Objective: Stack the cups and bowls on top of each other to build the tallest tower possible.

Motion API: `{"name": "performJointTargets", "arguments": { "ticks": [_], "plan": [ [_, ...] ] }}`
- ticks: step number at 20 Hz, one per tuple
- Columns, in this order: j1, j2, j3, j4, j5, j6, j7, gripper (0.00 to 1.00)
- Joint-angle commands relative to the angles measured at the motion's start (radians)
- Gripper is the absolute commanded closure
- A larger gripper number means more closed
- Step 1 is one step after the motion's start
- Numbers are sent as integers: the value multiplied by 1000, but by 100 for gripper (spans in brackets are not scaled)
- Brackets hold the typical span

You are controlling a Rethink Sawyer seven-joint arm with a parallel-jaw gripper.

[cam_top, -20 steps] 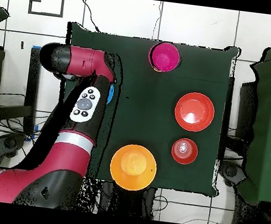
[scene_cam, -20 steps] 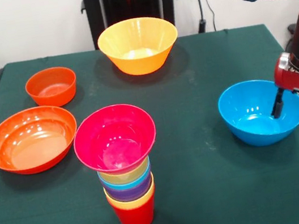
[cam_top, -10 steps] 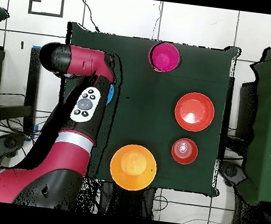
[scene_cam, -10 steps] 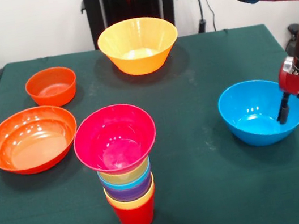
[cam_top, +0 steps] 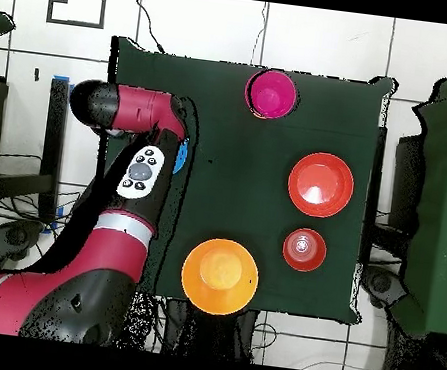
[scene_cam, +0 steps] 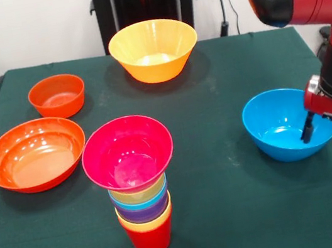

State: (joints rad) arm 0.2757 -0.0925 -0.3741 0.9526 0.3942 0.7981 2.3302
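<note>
The blue bowl (scene_cam: 283, 122) has its rim between the open pincer's (scene_cam: 325, 139) fingers.

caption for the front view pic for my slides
Open pincer straddles the blue bowl's rim beside a cup tower topped by a pink bowl.

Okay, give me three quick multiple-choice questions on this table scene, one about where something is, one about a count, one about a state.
1. Where is the gripper?
A. Over the yellow-orange bowl
B. Astride the blue bowl's rim
C. Beside the tower

2. How many bowls stand alone on the green table?
A. Two
B. Four
C. Six

3. What tops the tower?
A. The pink bowl, upright
B. A red cup, upside down
C. Nothing

Answers: 1 B, one finger is inside the blue bowl and one outside. 2 B, the yellow-orange bowl, small orange bowl, wide orange bowl and blue one. 3 A, the pink bowl opens upward on the cups.
</note>
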Motion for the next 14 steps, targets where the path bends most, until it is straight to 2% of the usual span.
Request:
{"name": "performJointTargets", "arguments": {
  "ticks": [1,14],
  "plan": [
    [18,40,60,58,-5,10,200,0],
    [24,75,50,35,13,6,230,0]
  ]
}}
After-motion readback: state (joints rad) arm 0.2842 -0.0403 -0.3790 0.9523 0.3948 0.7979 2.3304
